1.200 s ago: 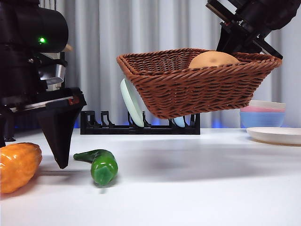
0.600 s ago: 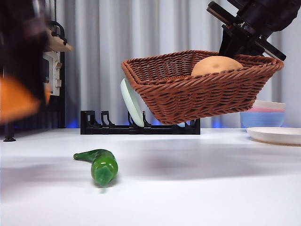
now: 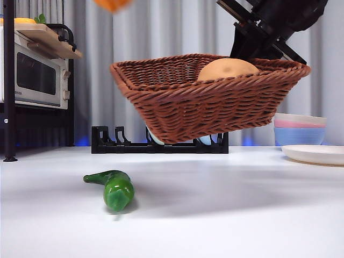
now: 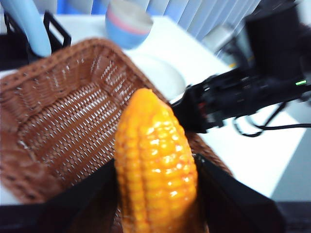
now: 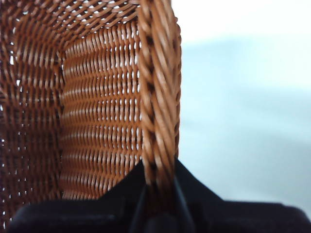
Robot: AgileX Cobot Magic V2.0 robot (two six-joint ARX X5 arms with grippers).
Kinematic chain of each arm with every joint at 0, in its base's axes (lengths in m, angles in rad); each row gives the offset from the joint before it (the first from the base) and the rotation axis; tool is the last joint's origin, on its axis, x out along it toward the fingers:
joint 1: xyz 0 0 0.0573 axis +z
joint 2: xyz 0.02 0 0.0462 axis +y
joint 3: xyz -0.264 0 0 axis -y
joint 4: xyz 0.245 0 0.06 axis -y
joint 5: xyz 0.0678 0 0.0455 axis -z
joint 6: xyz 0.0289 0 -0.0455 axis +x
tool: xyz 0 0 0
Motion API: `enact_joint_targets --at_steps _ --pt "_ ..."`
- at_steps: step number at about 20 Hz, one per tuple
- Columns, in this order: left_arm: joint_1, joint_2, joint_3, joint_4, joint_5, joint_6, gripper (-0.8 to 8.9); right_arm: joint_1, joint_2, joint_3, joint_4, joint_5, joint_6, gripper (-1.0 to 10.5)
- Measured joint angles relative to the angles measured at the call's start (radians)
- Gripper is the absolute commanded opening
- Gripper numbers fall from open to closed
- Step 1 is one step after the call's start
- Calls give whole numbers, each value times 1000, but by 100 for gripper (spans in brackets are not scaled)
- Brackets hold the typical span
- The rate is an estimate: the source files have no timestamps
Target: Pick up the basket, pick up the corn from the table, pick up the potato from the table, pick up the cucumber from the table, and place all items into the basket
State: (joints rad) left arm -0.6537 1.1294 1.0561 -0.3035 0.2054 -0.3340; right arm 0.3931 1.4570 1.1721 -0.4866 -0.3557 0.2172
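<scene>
i'm carrying the corn (image 4: 155, 170) toward the basket (image 3: 209, 102) now: my left gripper (image 4: 155, 194) is clamping it between both jaws, and in the left wrist view the weave is lying just beyond it, while in the front view only an orange scrap of it is showing at 11 o'clock, above the basket's near rim. my right gripper (image 5: 158, 194) is pinching the braided rim, jaws closed on either side of it, holding the basket tilted in the air, well clear of the table (image 3: 226, 215). the potato (image 3: 228, 69) is sitting inside, toward the 2 o'clock side. the cucumber (image 3: 114, 188) is lying on the table at about 7 o'clock from the basket. next, i judge, i'm needing to bring the corn over the open middle, clear of the potato, before letting go. i'm counting one basket, one corn, one potato, one cucumber.
</scene>
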Motion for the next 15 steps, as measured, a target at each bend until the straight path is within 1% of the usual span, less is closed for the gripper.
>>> enact_joint_targets --at_steps 2,4,5,6,7,8,9,11,15 --pt "-31 73 0 43 -65 -2 -8 11 0 0 0 0 5 -16" --pt "-45 137 0 45 -70 -5 2 18 0 0 0 0 9 -16" --pt "-51 160 0 45 -72 -7 48 20 0 0 0 0 13 -16" --pt "-58 177 0 45 -72 -7 188 20 0 0 0 0 18 -16" --pt "-64 187 0 45 -72 -7 361 20 0 0 0 0 23 -16" --pt "-66 193 0 45 -72 -7 476 20 0 0 0 0 26 -16" --pt "-67 198 0 45 -72 -7 504 20 0 0 0 0 29 -16" --pt "-67 198 0 45 -72 -9 504 20 0 0 0 -1 34 -16" --pt "-67 193 0 39 -72 -46 503 20 0 0 -2 -2 36 -16"
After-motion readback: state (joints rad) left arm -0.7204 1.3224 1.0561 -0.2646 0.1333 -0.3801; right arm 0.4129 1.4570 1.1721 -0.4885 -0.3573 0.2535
